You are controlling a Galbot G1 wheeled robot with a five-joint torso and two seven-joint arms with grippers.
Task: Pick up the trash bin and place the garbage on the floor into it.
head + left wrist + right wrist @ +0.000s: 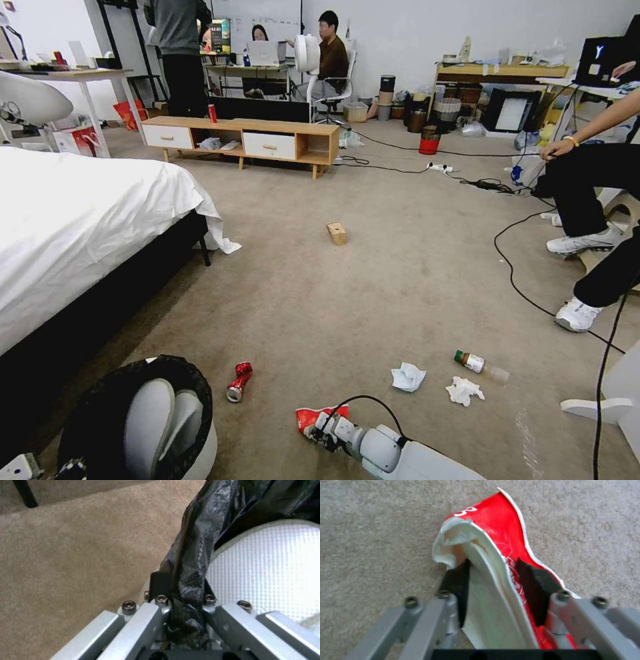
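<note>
**Cup between the pads, bin held: lift clean and drop over the liner**

The right gripper (pixel 493 580) is low on the carpet (pixel 373 267) with its 2 black pads closing on the flattened red-and-white paper cup (pixel 493 555); the cup's open, torn end sticks out past the pads. The left gripper (pixel 181 592) is clamped on the rim of the white trash bin (pixel 150 420), with a fold of the black bag (pixel 200 542) caught between its fingers, holding the bin just left of the cup.

To do this step well, I would make the right pinch firm, since crushed paper can slip, and raise the cup straight off the carpet before swinging it left. Releasing should wait until the cup is fully above the bag-lined mouth, clear of the white lid piece (pixel 153 427) inside. The left grip should stay steady so the bin does not tilt.

Waiting on the carpet: 1 crushed red can (pixel 239 381), 2 tissue wads (pixel 408 377), a green-capped bottle (pixel 481 365), and, farther off, a cardboard box (pixel 337 233).
</note>
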